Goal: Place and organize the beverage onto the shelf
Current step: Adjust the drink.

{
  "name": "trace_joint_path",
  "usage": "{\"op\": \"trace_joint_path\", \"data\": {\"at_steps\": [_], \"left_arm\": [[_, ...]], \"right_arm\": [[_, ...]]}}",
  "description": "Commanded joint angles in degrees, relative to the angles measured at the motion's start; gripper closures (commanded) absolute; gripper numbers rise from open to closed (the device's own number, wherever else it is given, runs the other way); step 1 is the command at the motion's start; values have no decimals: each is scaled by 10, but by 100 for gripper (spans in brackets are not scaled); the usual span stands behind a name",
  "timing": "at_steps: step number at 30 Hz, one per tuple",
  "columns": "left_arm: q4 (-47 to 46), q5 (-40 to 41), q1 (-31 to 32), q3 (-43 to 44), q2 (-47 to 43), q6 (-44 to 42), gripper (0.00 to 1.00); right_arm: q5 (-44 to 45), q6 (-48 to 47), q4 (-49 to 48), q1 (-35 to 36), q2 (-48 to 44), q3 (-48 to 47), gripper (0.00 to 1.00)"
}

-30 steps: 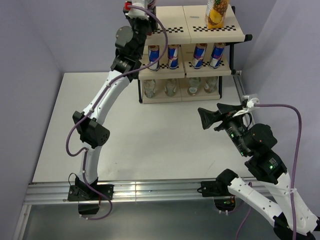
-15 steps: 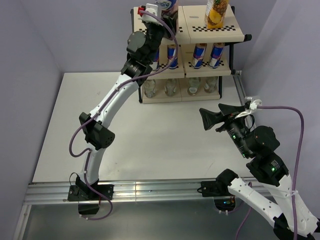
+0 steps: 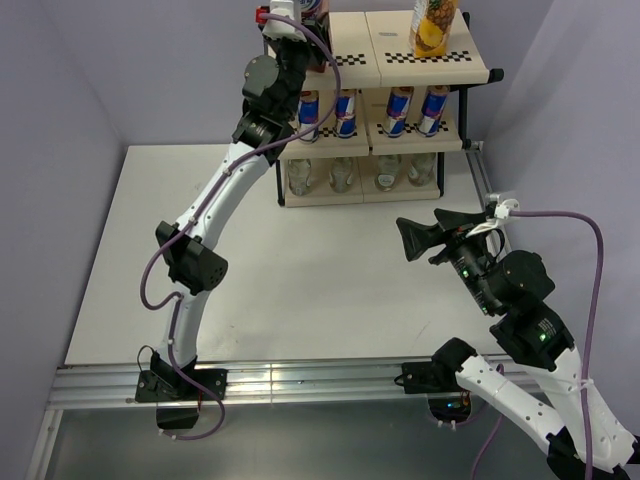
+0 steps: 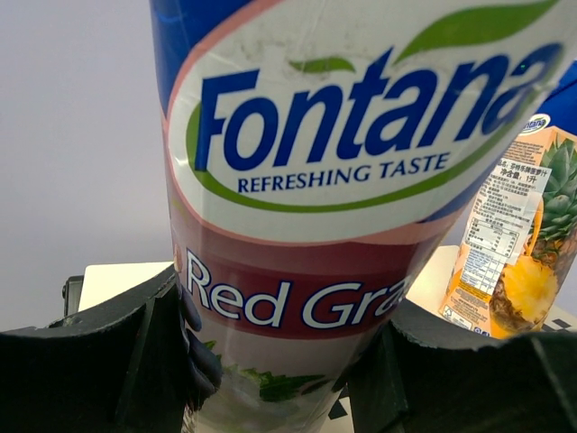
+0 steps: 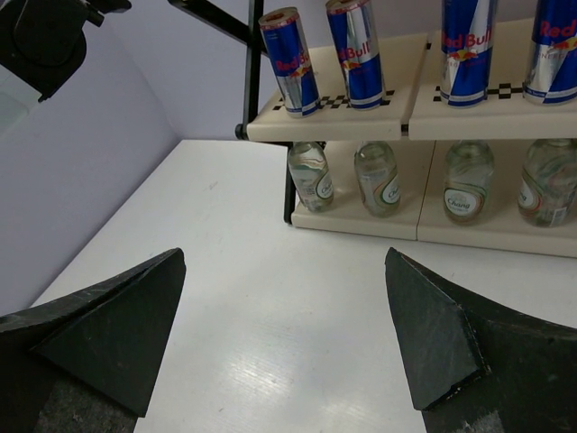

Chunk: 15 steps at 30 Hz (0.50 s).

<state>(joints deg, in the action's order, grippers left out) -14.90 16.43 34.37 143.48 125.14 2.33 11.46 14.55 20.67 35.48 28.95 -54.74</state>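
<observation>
Presently, by item. Item one, my left pincer point(image 4: 270, 365): closed on the grape carton point(image 4: 306, 180), one black finger point(image 4: 135, 361) on each side of its lower body. The carton stands upright and fills the left wrist view, label reading "Fontana, Refreshing Taste, Red Gra…". From above, this pincer point(image 3: 300, 15) is raised over the left end of the top tier of the shelf point(image 3: 390, 35). The carton's foot is hidden, so I cannot tell whether it touches the board. Item two, pineapple carton point(image 3: 433, 25): upright on the right half of the top tier, apart from the grape carton and seen to its right in the left wrist view point(image 4: 518, 262). Item three, cans point(image 3: 346, 112): four, blue and silver, upright in a row along the middle tier, two on each board. The right wrist view shows the same row point(image 5: 356, 52). Item four, bottles point(image 3: 342, 175): four, small and clear, upright in a row on the bottom tier, one roughly beneath each can, also seen from the right wrist point(image 5: 377, 178). Item five, my right pincer point(image 3: 415, 238): jaws spread wide, nothing between them, held above the white table point(image 3: 300, 280) well short of the shelf and facing its lower tiers. Its own camera point(image 5: 284, 262) shows bare table between the two fingers.
</observation>
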Motion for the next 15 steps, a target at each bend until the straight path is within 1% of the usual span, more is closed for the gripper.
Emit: {"op": "trace_joint_path", "data": {"at_steps": [1, 3, 4, 7, 8, 10, 11, 13, 14, 15], "left_arm": [[-65, 12, -3, 47, -5, -2, 89], [-63, 13, -3, 48, 1, -7, 86], [-62, 10, -4, 48, 2, -9, 83], [-59, 11, -5, 47, 6, -12, 77], [-58, 10, -7, 47, 7, -9, 72], [-61, 9, -10, 44, 8, -8, 66], [-61, 7, -10, 44, 10, -8, 58], [-61, 8, -11, 44, 12, -8, 50], [-61, 7, -11, 44, 12, -8, 42], [-61, 7, -11, 43, 12, -9, 40]], "right_arm": [[1, 6, -16, 0, 5, 2, 2], [1, 6, -15, 0, 5, 3, 2], [2, 7, -17, 0, 5, 4, 2], [4, 5, -16, 0, 5, 5, 2], [4, 5, -15, 0, 5, 5, 2], [3, 4, -16, 0, 7, 4, 2], [4, 4, -16, 0, 7, 4, 2], [3, 3, -16, 0, 8, 3, 2], [3, 3, -17, 0, 8, 4, 2], [2, 3, -18, 0, 7, 5, 2]]}}
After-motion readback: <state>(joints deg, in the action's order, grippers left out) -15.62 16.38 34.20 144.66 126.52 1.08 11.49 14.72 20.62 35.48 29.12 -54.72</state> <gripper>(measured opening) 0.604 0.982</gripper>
